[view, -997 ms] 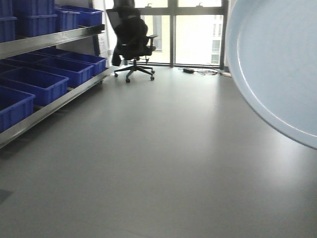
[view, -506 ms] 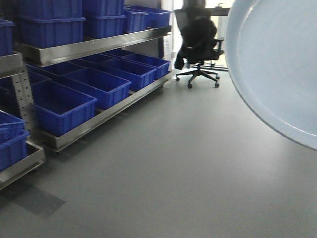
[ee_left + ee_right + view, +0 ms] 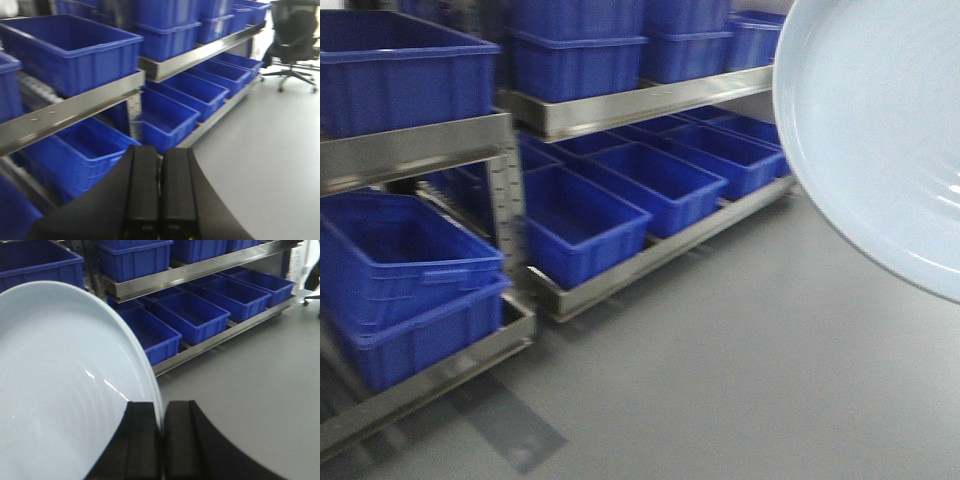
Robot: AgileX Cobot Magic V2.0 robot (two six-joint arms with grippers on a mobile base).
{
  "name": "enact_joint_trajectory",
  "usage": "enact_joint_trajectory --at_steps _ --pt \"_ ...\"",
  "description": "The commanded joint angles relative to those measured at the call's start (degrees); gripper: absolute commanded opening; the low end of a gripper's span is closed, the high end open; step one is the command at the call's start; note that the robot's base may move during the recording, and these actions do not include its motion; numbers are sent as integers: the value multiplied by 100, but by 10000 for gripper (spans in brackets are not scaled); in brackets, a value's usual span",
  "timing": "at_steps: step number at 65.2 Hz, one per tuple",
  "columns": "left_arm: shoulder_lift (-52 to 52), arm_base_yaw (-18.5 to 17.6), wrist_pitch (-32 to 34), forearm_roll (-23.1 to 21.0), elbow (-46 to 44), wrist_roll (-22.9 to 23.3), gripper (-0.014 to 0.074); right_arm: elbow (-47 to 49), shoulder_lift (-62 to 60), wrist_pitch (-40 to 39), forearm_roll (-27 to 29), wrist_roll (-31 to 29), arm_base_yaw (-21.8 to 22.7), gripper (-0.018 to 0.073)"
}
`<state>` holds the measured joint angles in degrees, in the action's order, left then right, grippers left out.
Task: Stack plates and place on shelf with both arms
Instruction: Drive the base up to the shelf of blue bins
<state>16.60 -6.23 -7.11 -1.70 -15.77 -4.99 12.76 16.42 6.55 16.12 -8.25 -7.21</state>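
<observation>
Right hand: black fingers are narrowed onto the rim of a large, round, glossy, pale blue-white plate. The plate is held tilted in the air out in front of the brushed stainless-steel shelf, not touching it. Left hand: black fingers are pressed together with only a thin seam between them and nothing seen gripped. It points towards the shelf's near bay.

Surroundings: open-topped blue plastic crates occupy both visible tiers of the shelf. In the near bay's lower tier, one crate sits stacked in another. A perforated steel upright divides the near bay from the next. Plain grey floor runs along the shelf front.

View differences: the front view shows the plate only as a partial disc covering the shelf's far end, with neither hand in sight. Only the right wrist view shows the grip on the rim. Only the left wrist view shows a whole black office swivel chair, on the floor beyond the shelf's far end.

Counts:
- Hands: two.
- Plates: one distinguishable; whether a second lies nested with it cannot be told.
- Shelf: one run, two tiers seen.
- Chairs: one.
- Crates: at least ten in the front view; blur and overlap prevent an exact count.
</observation>
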Motion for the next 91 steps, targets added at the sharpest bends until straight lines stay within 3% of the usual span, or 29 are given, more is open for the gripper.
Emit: enact_joint_trajectory --at_steps 1,91 --pt "39 20 489 -49 -194 39 82 192 25 -559 62 -26 33 58" --pt "39 20 489 -49 -194 39 82 192 25 -559 62 -26 33 58"
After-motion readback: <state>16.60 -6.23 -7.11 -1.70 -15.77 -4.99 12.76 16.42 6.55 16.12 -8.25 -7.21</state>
